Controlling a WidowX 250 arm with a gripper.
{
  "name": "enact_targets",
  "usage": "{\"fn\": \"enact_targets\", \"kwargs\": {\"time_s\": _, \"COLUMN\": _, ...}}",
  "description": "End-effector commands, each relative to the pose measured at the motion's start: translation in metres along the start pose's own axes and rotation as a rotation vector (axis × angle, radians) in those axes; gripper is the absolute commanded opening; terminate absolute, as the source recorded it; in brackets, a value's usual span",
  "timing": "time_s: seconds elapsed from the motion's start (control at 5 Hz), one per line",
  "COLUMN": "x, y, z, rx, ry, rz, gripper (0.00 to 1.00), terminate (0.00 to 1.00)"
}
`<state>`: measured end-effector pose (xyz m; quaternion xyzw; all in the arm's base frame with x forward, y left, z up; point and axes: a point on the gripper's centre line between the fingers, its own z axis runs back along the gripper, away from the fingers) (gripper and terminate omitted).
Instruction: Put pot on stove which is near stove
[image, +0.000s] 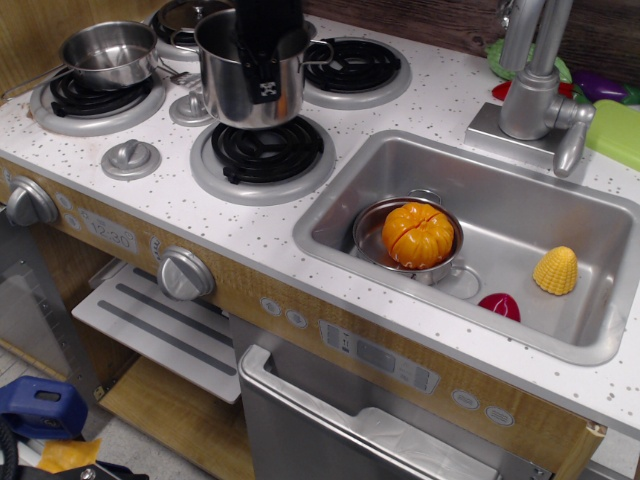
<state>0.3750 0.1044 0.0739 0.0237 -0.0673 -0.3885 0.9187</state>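
The pot (252, 82) is held by the gripper (266, 60), whose black body reaches down into the pot's open mouth from twelve o'clock. The jaws appear closed on the pot's near wall, one finger inside and a black piece with white markings lying against the outside, though the exact contact is partly hidden. A grip on the rim is presumably used because the small loop handle at the pot's three o'clock side offers little to clamp.

The pot is seen over the twelve o'clock half of the front stove (262, 152); whether its base touches the black coil or hangs just above it cannot be told. Its position suggests the task is nearly complete, with lowering and release left to be done, and perhaps a small shift toward six o'clock so that the pot is centred on the coil.

At nine o'clock of the pot, a shallow pan (108, 52) occupies another burner. At four o'clock, well apart, a low pot holding an orange pumpkin (418, 233) sits in the sink (560, 340), out of the way.
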Motion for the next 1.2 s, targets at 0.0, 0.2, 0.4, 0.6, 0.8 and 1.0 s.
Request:
{"fn": "enact_targets", "kwargs": {"time_s": 0.0, "x": 0.0071, "y": -0.0076, "z": 0.0147, "rx": 0.032, "ry": -0.061, "rz": 0.047, "gripper": 0.00, "terminate": 0.00}}
{"fn": "enact_targets", "kwargs": {"time_s": 0.2, "x": 0.0053, "y": -0.0102, "z": 0.0141, "rx": 0.038, "ry": -0.069, "rz": 0.047, "gripper": 0.00, "terminate": 0.00}}
{"fn": "enact_targets", "kwargs": {"time_s": 0.4, "x": 0.0050, "y": -0.0094, "z": 0.0140, "rx": 0.040, "ry": -0.083, "rz": 0.036, "gripper": 1.00, "terminate": 0.00}}
{"fn": "enact_targets", "kwargs": {"time_s": 0.6, "x": 0.0053, "y": -0.0102, "z": 0.0131, "rx": 0.065, "ry": -0.078, "rz": 0.034, "gripper": 1.00, "terminate": 0.00}}
{"fn": "enact_targets", "kwargs": {"time_s": 0.8, "x": 0.0053, "y": -0.0102, "z": 0.0131, "rx": 0.065, "ry": -0.078, "rz": 0.034, "gripper": 1.00, "terminate": 0.00}}
{"fn": "enact_targets", "kwargs": {"time_s": 1.0, "x": 0.0053, "y": -0.0102, "z": 0.0131, "rx": 0.065, "ry": -0.078, "rz": 0.034, "gripper": 1.00, "terminate": 1.00}}
